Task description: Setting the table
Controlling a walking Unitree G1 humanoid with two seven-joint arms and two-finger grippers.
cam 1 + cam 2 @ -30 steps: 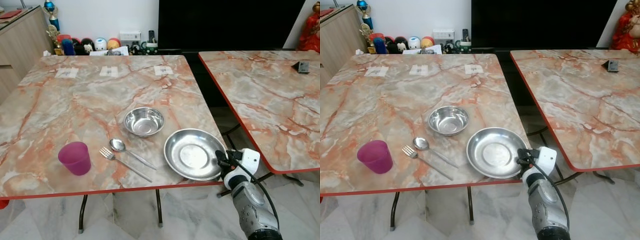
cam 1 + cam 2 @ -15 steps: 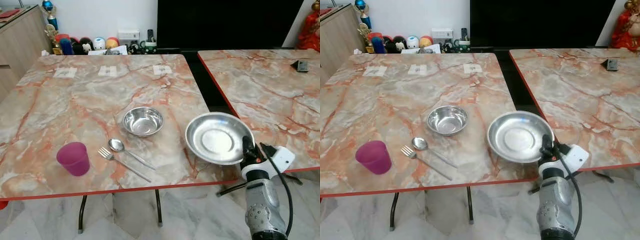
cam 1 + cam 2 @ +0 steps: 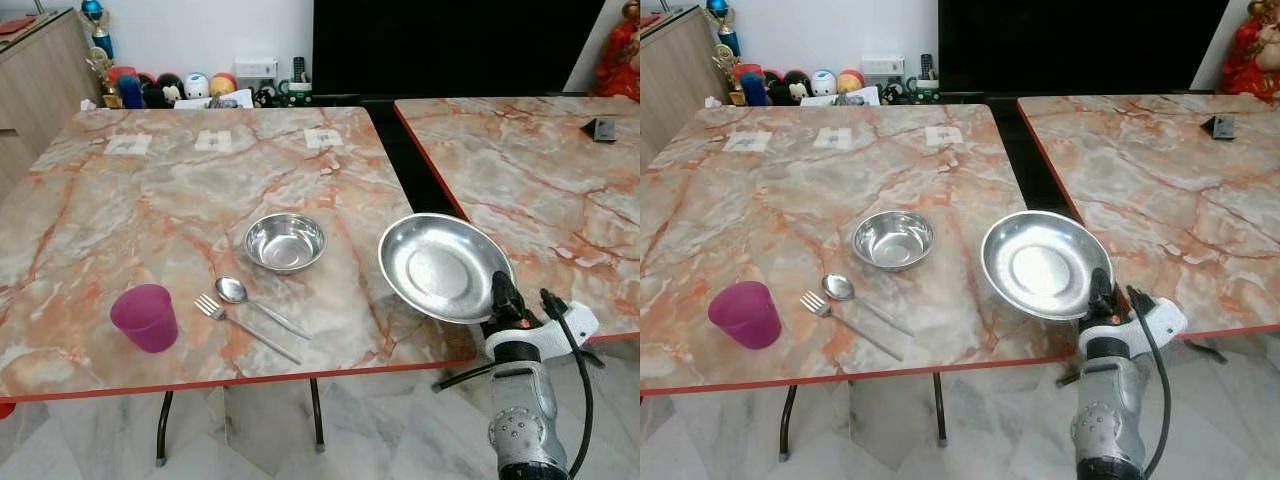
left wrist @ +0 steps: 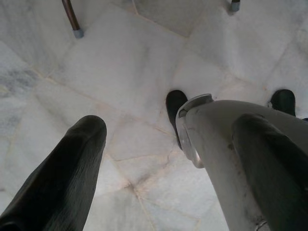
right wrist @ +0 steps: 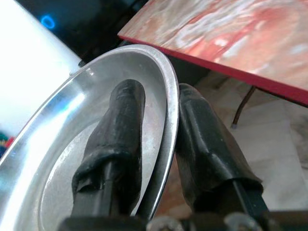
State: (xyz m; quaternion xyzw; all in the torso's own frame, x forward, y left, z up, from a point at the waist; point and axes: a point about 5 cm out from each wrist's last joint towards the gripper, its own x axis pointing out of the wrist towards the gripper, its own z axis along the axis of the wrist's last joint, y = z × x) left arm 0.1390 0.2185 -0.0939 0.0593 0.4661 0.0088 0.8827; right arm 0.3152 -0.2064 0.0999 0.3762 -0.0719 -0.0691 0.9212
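My right gripper (image 3: 503, 300) is shut on the near rim of a round steel plate (image 3: 445, 267). The plate hangs tilted above the right edge of the left marble table (image 3: 150, 210). In the right wrist view one black finger lies inside the plate (image 5: 72, 144) and the other under its rim. On the table sit a steel bowl (image 3: 286, 241), a spoon (image 3: 250, 299), a fork (image 3: 240, 325) and a purple cup (image 3: 145, 317). My left gripper (image 4: 173, 130) hangs open over the floor.
A second marble table (image 3: 540, 190) stands to the right across a narrow gap, with a small dark object (image 3: 601, 130) on it. Paper labels (image 3: 217, 141) lie along the left table's far edge. Toys and a trophy (image 3: 100, 40) line the wall.
The plate left the table's front right corner, rose and moved right in my right gripper. It now sits a little higher and more tilted than half a second ago.
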